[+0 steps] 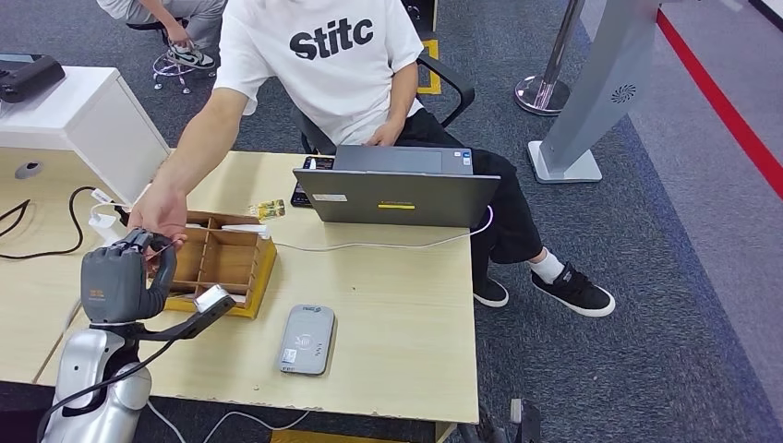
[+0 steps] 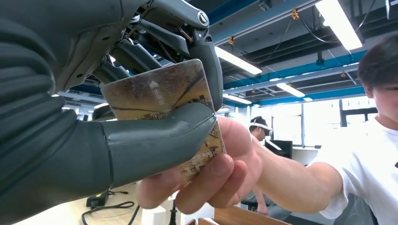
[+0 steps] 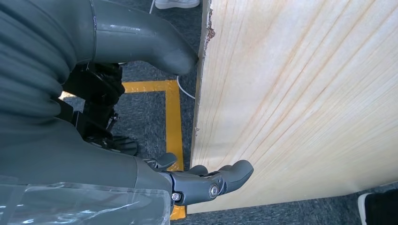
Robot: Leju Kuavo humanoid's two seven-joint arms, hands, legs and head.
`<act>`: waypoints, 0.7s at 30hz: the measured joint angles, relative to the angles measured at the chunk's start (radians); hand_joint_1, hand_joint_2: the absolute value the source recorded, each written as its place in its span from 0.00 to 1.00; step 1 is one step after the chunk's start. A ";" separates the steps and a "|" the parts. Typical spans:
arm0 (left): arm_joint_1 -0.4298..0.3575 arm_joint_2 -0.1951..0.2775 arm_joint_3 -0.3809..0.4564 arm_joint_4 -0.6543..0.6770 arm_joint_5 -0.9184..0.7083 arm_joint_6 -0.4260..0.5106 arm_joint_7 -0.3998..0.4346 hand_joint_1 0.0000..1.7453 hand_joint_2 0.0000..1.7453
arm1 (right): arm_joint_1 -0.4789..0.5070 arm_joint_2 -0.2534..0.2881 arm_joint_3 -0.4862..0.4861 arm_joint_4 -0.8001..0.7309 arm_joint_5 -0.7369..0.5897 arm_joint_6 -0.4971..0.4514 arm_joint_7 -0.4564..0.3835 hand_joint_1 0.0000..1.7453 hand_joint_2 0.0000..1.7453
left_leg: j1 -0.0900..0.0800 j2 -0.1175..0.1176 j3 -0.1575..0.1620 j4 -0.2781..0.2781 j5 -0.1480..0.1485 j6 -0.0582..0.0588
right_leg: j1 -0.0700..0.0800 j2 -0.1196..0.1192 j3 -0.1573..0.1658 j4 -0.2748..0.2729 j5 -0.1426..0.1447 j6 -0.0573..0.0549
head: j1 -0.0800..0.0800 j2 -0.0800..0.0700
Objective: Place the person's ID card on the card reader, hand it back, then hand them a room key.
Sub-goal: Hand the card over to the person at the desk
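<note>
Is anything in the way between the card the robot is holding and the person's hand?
No, nothing visible. The left hand pinches the card, and the person's hand is already touching the card's far end.

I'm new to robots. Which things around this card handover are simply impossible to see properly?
- Card, left wrist view: the robot's thumb and the person's hand cover much of it; its print is too blurred to read.
- Card, head view: hidden between the left hand and the person's hand.
- Wooden tray, head view: partly hidden by the hands.
- Right hand, right wrist view: nothing visible in it, fingers partly hidden behind one another.
</note>
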 joint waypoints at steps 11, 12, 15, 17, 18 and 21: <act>0.034 -0.068 0.033 -0.066 0.028 0.075 -0.088 0.00 1.00 | 0.000 0.001 0.000 0.000 -0.003 0.000 -0.001 0.00 1.00 | 0.000 0.000 0.000 0.000 0.000 0.000 | 0.000 0.000 0.000 0.000 0.000 0.000 | 0.000 0.000; 0.040 -0.091 0.048 -0.087 0.057 0.077 -0.130 0.00 1.00 | 0.001 0.001 0.000 0.000 -0.006 0.000 -0.002 0.00 1.00 | 0.000 0.000 0.000 0.000 0.000 0.000 | 0.000 0.000 0.000 0.000 0.000 0.000 | 0.000 0.000; 0.074 -0.161 0.078 -0.167 0.243 0.083 -0.254 0.00 1.00 | 0.002 0.001 -0.001 0.000 -0.019 0.000 -0.011 0.00 1.00 | -0.001 0.000 -0.001 0.000 0.000 0.000 | 0.000 0.001 0.000 0.000 0.000 0.000 | 0.000 0.000; 0.114 -0.213 0.088 -0.246 0.429 0.085 -0.332 0.00 1.00 | 0.005 0.001 -0.002 0.000 -0.029 0.001 -0.020 0.00 1.00 | -0.001 0.001 -0.001 0.001 -0.001 0.001 | 0.000 0.002 0.000 -0.001 0.000 0.001 | 0.000 0.000; 0.140 -0.240 0.092 -0.289 0.526 0.086 -0.370 0.00 1.00 | 0.007 0.001 -0.004 0.000 -0.034 0.001 -0.025 0.00 1.00 | -0.001 0.001 -0.001 0.001 -0.001 0.001 | 0.000 0.002 0.000 -0.001 0.000 0.001 | 0.001 0.000; 0.238 -0.320 0.103 -0.431 0.833 0.069 -0.452 0.00 1.00 | 0.014 0.000 -0.016 0.000 -0.052 0.003 -0.040 0.00 1.00 | -0.001 0.002 -0.001 0.001 -0.003 0.003 | 0.000 0.002 0.000 -0.002 -0.001 0.001 | 0.001 0.000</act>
